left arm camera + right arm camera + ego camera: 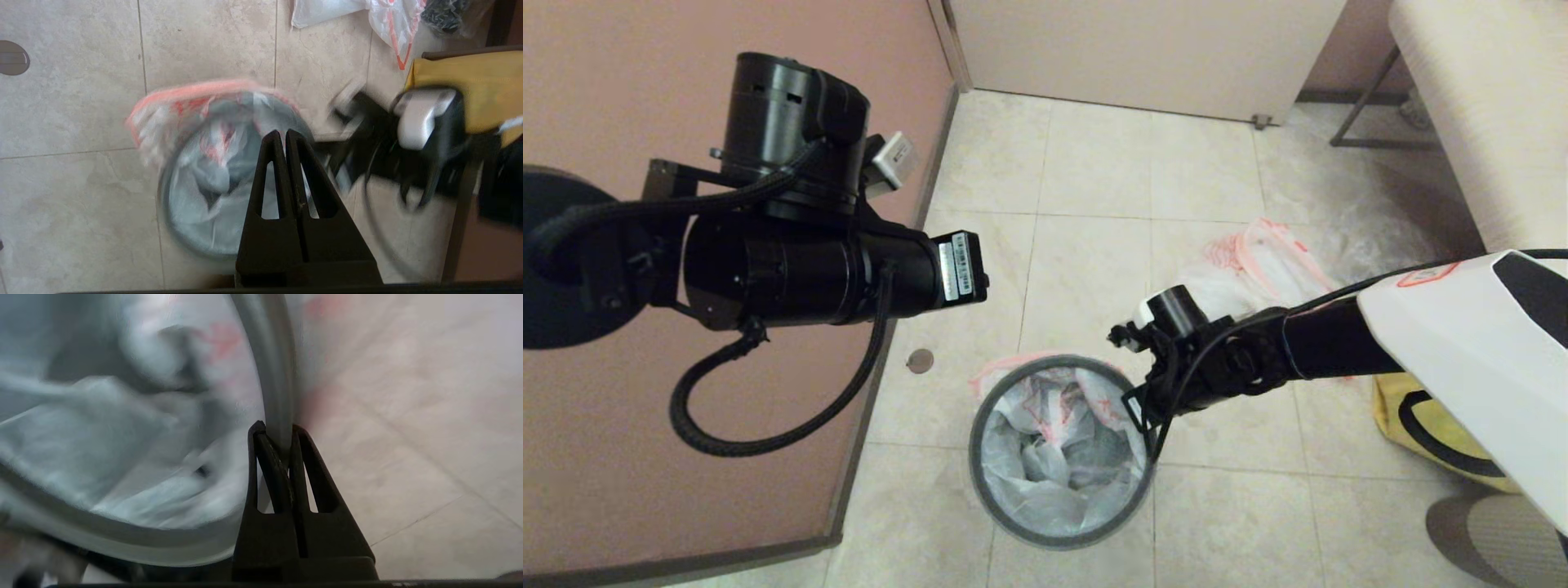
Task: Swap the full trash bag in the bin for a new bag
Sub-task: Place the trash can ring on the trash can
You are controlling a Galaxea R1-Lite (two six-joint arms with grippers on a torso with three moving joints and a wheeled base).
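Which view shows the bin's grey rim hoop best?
Head view: the whole hoop shows as a ring around the white bag. Left wrist view shows it blurred and partly hidden behind the left hand. Right wrist view shows only an arc, with the right hand shut on it.

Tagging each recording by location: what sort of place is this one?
Probably an indoor room corner, perhaps a washroom: beige marbled floor tiles, a pink partition wall, and a small round black bin with a grey hoop rim lined with a white bag.
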